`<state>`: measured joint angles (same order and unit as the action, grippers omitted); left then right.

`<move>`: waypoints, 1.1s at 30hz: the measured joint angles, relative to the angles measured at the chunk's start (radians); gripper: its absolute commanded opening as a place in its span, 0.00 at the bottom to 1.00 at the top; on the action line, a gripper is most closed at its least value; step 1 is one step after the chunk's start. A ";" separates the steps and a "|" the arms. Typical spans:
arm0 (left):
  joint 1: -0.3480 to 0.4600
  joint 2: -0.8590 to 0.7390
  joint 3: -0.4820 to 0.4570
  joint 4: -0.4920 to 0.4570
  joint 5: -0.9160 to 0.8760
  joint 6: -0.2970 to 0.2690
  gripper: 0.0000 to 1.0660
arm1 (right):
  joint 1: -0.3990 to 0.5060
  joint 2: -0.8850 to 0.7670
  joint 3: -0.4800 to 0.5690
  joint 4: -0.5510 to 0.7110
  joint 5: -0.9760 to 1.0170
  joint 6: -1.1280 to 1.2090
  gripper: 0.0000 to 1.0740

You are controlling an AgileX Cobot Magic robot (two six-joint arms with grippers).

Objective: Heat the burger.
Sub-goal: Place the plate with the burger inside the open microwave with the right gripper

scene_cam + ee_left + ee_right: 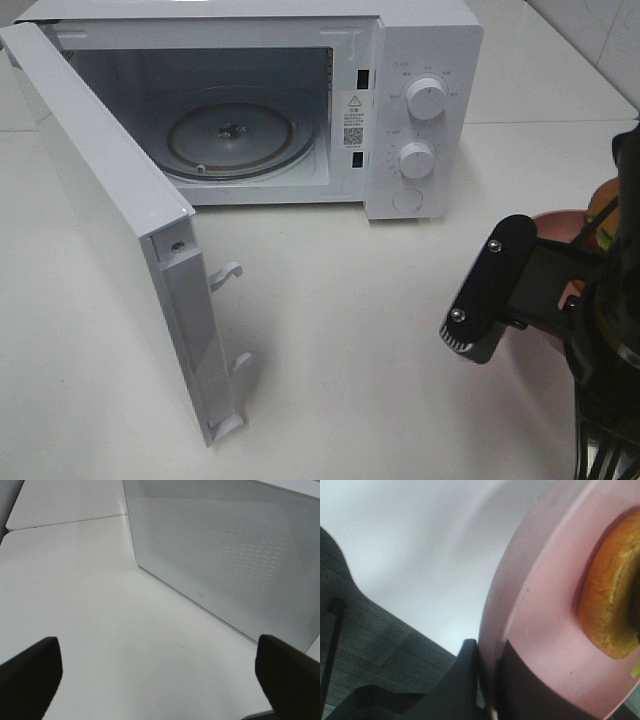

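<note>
- Right gripper (487, 682) is clamped on the rim of the pink plate (545, 630). The burger (610, 605) sits on that plate, over the surface (350, 330), well apart from the microwave (420, 120).
- Left gripper (160, 680) is spread wide and empty, near the door (100, 220).
- The door is open and the turntable (240, 135) is bare.
- Step looks like plate transport.
- Next move needs a level carry into the cavity.
</note>
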<state>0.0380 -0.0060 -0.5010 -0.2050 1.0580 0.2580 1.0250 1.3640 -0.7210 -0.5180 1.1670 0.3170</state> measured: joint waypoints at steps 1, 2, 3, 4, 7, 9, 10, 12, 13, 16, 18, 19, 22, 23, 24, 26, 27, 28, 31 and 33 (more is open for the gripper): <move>0.000 0.000 0.000 0.000 0.000 0.000 0.92 | 0.000 0.000 0.000 -0.010 -0.002 -0.011 0.04; 0.000 0.000 0.000 0.000 0.000 0.000 0.92 | 0.000 0.000 0.000 -0.010 -0.002 -0.011 0.04; 0.000 0.000 0.000 0.000 0.000 0.000 0.92 | 0.000 0.000 0.000 -0.029 -0.010 -0.032 0.04; 0.000 0.000 0.000 0.000 0.000 0.000 0.92 | 0.000 0.000 0.000 -0.045 -0.022 -0.048 0.04; 0.000 0.000 0.000 0.000 0.000 0.000 0.92 | 0.000 0.000 0.000 -0.052 -0.030 -0.060 0.04; 0.000 0.000 0.000 0.000 0.000 0.000 0.92 | 0.000 0.000 0.000 -0.066 -0.083 -0.104 0.04; 0.000 0.000 0.000 0.000 0.000 0.000 0.92 | 0.000 0.000 0.000 -0.066 -0.083 -0.104 0.04; 0.000 0.000 0.000 0.000 0.000 0.000 0.92 | 0.000 0.000 0.000 -0.069 -0.100 -0.117 0.04; 0.000 0.000 0.000 0.000 0.000 0.000 0.92 | 0.000 0.000 0.000 -0.080 -0.128 -0.141 0.04; 0.000 0.000 0.000 0.000 0.000 0.000 0.92 | 0.000 0.000 0.000 -0.110 -0.167 -0.190 0.04; 0.000 0.000 0.000 0.000 0.000 0.000 0.92 | 0.000 0.000 0.000 -0.126 -0.193 -0.227 0.04; 0.000 0.000 0.000 0.000 0.000 0.000 0.92 | 0.000 0.000 0.000 -0.139 -0.220 -0.274 0.04; 0.000 0.000 0.000 0.000 0.000 0.000 0.92 | 0.000 0.000 0.000 -0.153 -0.256 -0.354 0.04; 0.000 0.000 0.000 0.000 0.000 0.000 0.92 | 0.000 0.000 0.000 -0.153 -0.256 -0.354 0.04; 0.000 0.000 0.000 0.000 0.000 0.000 0.92 | 0.000 0.000 0.000 -0.163 -0.265 -0.377 0.04; 0.000 0.000 0.000 0.000 0.000 0.000 0.92 | 0.000 0.000 0.000 -0.178 -0.280 -0.414 0.04; 0.000 0.000 0.000 0.000 0.000 0.000 0.92 | 0.000 0.000 0.000 -0.194 -0.294 -0.443 0.04; 0.000 0.000 0.000 0.000 0.000 0.000 0.92 | 0.000 0.000 0.000 -0.194 -0.294 -0.443 0.04; 0.000 0.000 0.000 0.000 0.000 0.000 0.92 | 0.000 0.000 0.000 -0.218 -0.313 -0.474 0.05; 0.000 0.000 0.000 0.000 0.000 0.000 0.92 | 0.000 0.000 0.000 -0.229 -0.331 -0.492 0.05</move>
<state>0.0380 -0.0060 -0.5010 -0.2050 1.0580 0.2580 1.0250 1.3640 -0.7210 -0.7470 0.8360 -0.1750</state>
